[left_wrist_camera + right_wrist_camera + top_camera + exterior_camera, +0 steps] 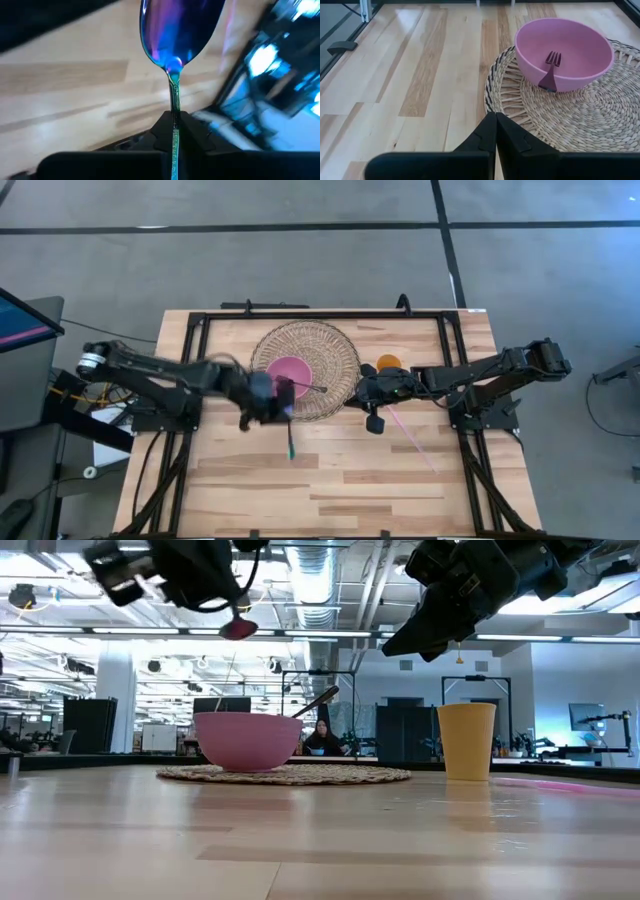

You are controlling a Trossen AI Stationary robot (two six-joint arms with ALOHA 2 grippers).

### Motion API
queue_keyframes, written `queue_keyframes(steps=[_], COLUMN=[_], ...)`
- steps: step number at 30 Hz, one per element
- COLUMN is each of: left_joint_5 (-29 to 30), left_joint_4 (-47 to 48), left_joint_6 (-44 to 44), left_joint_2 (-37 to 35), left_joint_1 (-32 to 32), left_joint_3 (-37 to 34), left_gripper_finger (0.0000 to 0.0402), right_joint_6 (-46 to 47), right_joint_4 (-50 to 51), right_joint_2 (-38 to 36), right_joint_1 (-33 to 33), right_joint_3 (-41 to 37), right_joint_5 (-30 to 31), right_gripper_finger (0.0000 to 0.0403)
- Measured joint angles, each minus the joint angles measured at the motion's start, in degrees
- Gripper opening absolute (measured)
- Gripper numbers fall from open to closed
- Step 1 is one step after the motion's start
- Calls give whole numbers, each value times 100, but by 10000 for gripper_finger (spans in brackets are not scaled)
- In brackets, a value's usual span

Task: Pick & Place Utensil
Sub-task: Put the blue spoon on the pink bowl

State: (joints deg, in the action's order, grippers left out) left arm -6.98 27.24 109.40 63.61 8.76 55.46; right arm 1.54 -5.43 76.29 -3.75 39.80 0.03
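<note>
My left gripper hovers above the near rim of the woven mat and is shut on an iridescent blue-purple spoon with a green handle. The pink bowl sits on the mat, also pink bowl in the right wrist view. A purple fork leans inside it, its handle sticking out over the rim. My right gripper is shut and empty, raised above the table at the mat's right edge. My left gripper pinches the spoon's thin handle just behind the spoon's bowl, between its two fingers. The spoon is lifted clear of the table and shows below the gripper in the low view. Its bowl end points toward the table's near edge.
An orange cup stands right of the mat, also orange cup in the low view. A thin pink stick lies on the wood near my right gripper. A black frame edges the table. Bare wood stretches along the near side.
</note>
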Motion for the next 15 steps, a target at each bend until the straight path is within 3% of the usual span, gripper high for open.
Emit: queue_keyframes(steps=[3,6,15], left_joint_5=[-277,-911,-2330], left_joint_4=[169,299,407], left_joint_6=[-104,-365,-1294], left_joint_2=[-159,-133,743], left_joint_1=[-721,-1375,-2697], left_joint_3=[4,2,0], left_gripper_finger=[16,19,21], right_joint_6=[0,0,0], right_joint_4=[2,32,66], right_joint_2=[0,0,0], right_joint_1=[0,-2,-2], right_joint_3=[-1,1,-1], right_joint_5=[2,0,0], right_gripper_finger=[0,0,0])
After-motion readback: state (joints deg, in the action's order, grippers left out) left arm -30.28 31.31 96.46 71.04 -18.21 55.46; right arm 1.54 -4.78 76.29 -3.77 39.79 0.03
